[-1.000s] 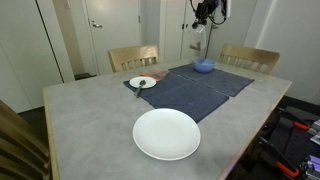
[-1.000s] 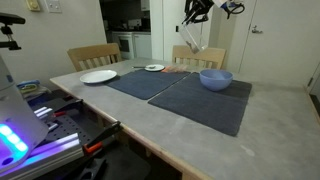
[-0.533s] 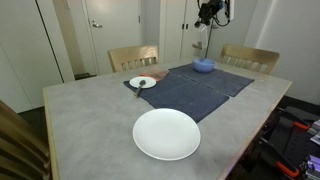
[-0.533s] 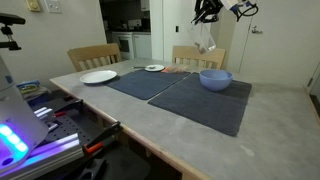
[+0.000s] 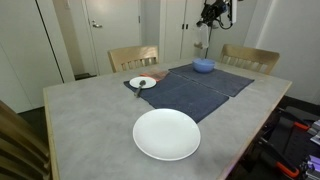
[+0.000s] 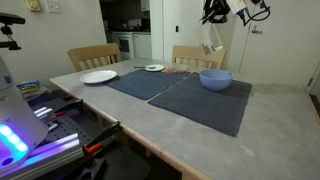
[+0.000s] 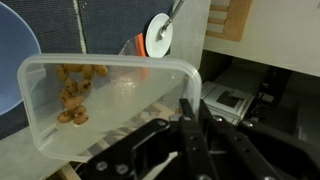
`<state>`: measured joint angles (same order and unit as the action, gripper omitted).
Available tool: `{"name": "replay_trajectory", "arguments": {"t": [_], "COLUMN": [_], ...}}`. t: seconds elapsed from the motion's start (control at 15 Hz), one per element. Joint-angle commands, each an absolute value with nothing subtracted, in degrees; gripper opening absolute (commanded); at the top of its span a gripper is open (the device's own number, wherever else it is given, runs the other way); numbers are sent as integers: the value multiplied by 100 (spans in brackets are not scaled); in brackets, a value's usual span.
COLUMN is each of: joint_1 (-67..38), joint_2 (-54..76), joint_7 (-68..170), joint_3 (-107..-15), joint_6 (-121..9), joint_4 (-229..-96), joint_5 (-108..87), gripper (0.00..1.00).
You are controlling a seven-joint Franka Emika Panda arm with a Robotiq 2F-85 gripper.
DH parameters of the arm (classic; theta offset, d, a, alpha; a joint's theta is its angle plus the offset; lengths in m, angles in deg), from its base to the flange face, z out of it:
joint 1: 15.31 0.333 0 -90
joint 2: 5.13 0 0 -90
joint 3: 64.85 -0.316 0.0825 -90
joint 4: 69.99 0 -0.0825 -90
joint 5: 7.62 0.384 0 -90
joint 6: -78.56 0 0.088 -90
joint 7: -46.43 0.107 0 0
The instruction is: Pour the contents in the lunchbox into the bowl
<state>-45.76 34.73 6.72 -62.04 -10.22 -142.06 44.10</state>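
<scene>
While the table point(image 5: 90, 120) and its dark mat point(image 5: 205, 88) carry the blue bowl point(image 6: 215, 79) near the far edge, the gripper point(image 6: 214, 18) hangs high above it, clamped on 1 rim of the lunchbox point(image 6: 212, 43), which dangles steeply tilted over the bowl. Wrist view: brown food bits point(image 7: 72, 95) lie bunched at 1 end inside the box, none seen falling. Judged: lift and carry done, tilt under way; the pour itself is left.
</scene>
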Motion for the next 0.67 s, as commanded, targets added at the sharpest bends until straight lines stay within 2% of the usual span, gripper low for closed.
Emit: {"name": "replay_trajectory", "arguments": {"t": [0.0, 0.6], "joint_1": [-4682, -5046], "joint_2": [3680, 3720], "joint_7": [791, 978], "joint_3": [-6177, -6107], "joint_6": [-841, -788], "joint_4": [-13942, -14051], "joint_5": [4739, 5543], "gripper": [2, 2]}}
